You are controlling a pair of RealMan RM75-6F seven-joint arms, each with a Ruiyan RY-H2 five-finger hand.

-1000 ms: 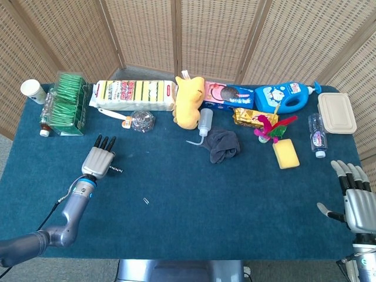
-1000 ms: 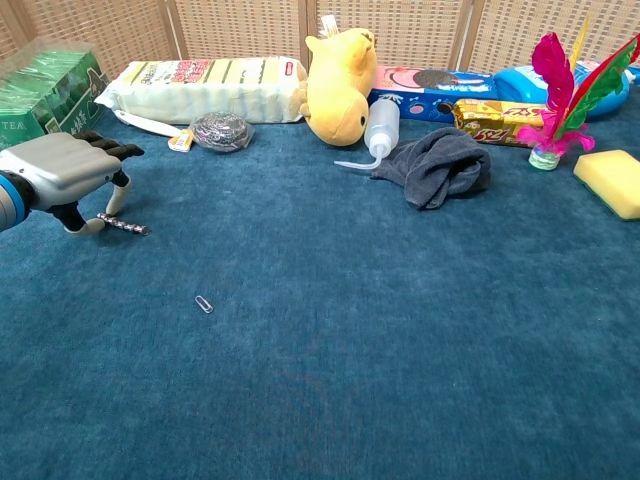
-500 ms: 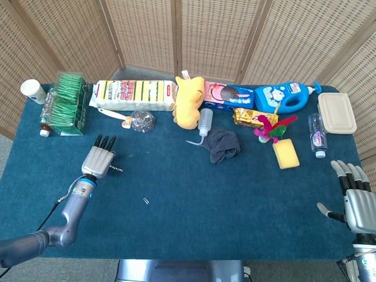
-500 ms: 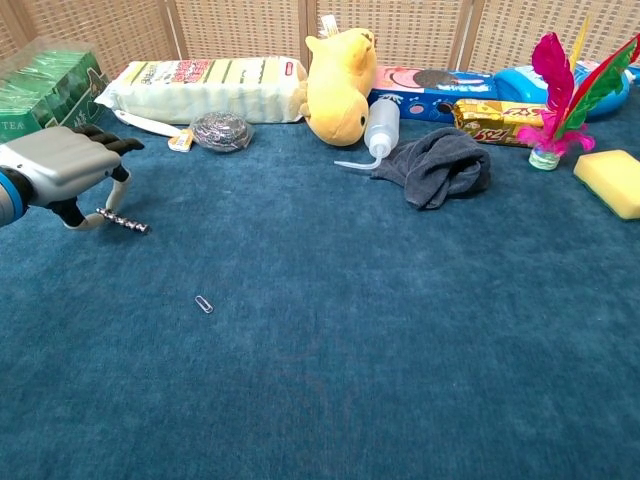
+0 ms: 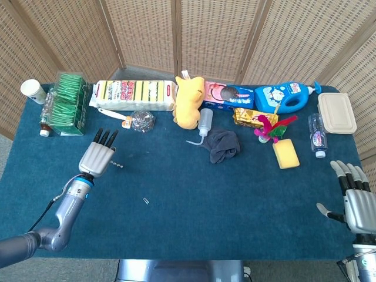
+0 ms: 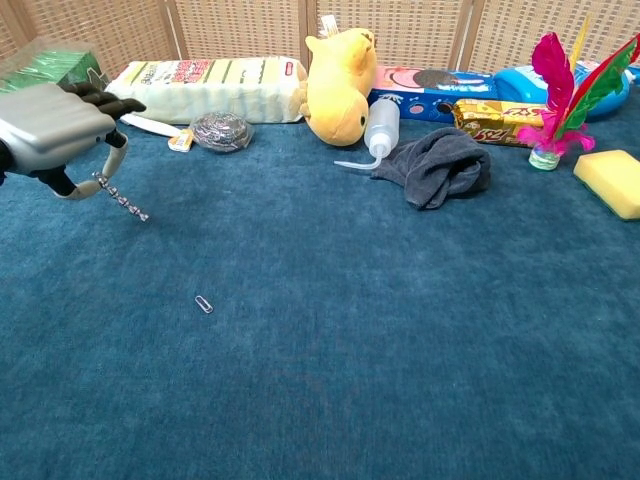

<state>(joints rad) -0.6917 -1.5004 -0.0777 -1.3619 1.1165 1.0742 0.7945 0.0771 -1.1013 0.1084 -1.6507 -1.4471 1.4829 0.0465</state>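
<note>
The left hand [image 6: 55, 125] pinches one end of a small beaded chain [image 6: 122, 199] under its curled fingers, and the chain hangs slanting down above the blue table [image 6: 330, 340], in front of the steel scourer [image 6: 221, 130]. A paper clip [image 6: 204, 304] lies on the cloth nearer than the chain. Well to the right of the scourer, the right hand [image 5: 357, 202] hangs above the table's edge with its fingers spread, holding nothing.

We saw a folding screen [image 5: 211, 35] of woven cane panels in wooden frames standing behind the tabletop [image 5: 194, 200], angled inward at both sides. The tabletop was covered in dark teal cloth with a short nap. Grey floor [image 5: 9, 147] showed past its left edge. The light was even and bright, with only soft shadows on the cloth.
</note>
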